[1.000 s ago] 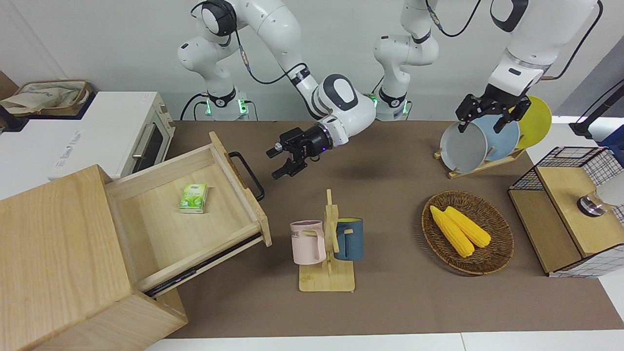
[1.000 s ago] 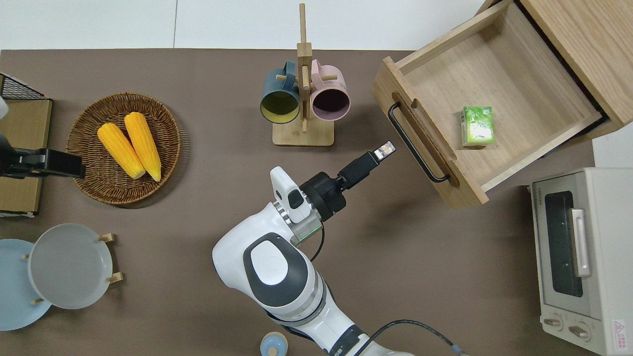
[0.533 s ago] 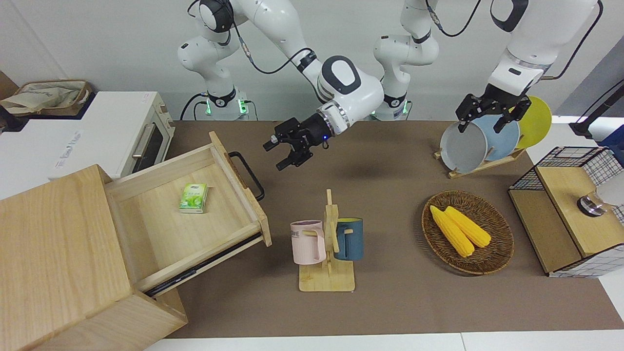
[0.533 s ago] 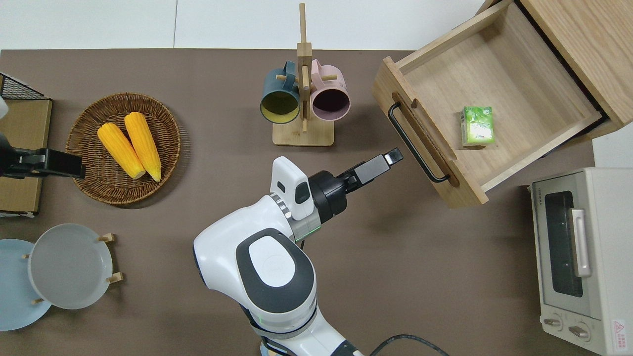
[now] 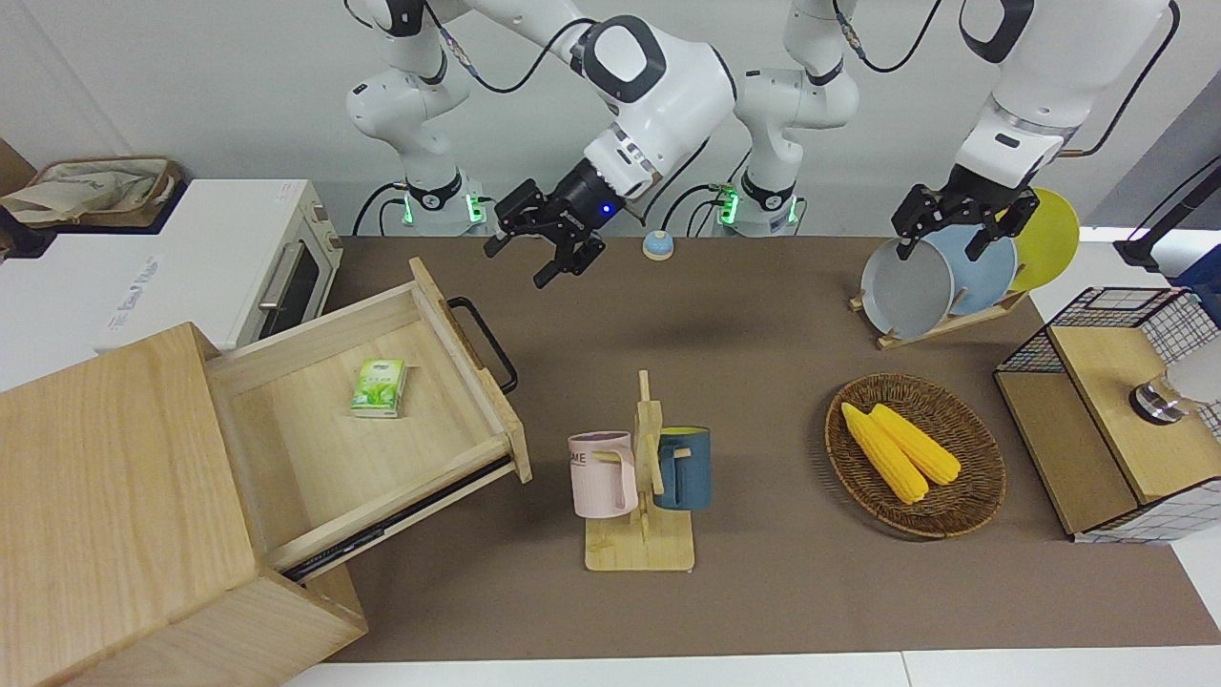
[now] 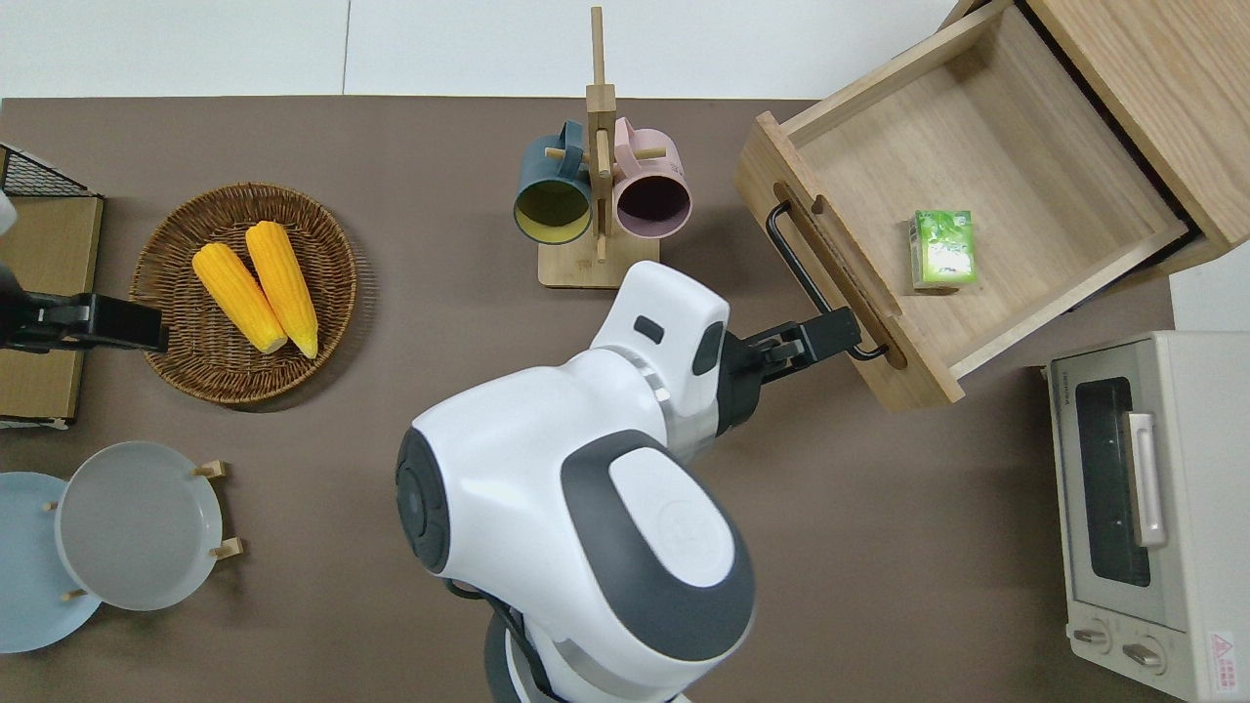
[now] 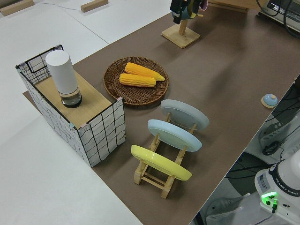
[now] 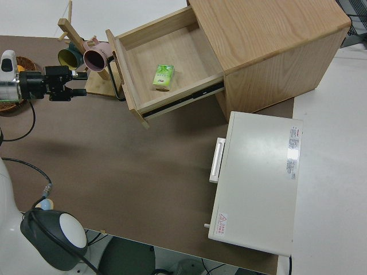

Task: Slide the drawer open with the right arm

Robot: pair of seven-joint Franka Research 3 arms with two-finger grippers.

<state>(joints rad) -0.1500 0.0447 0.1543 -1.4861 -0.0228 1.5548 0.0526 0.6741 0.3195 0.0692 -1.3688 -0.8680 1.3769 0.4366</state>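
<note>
At right arm's end of table: drawer pulled well out of cabinet. Right gripper up over table beside black handle, fingers spread, empty. Left arm parked, fingers open. Judged rigid, sliding on rails; handle best hold.

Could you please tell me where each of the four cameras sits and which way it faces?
Front view: across the table, facing both arms; right gripper open in the air, left arm parked.
Overhead view: straight down; the right arm fills the middle, its gripper by the drawer handle.
Left side view: raised at the left arm's end, along the table over the plate rack; only an arm base and the right gripper's fingers show.
Right side view: above the right arm, onto the open drawer and right gripper.
All but the left side view show the drawer.
</note>
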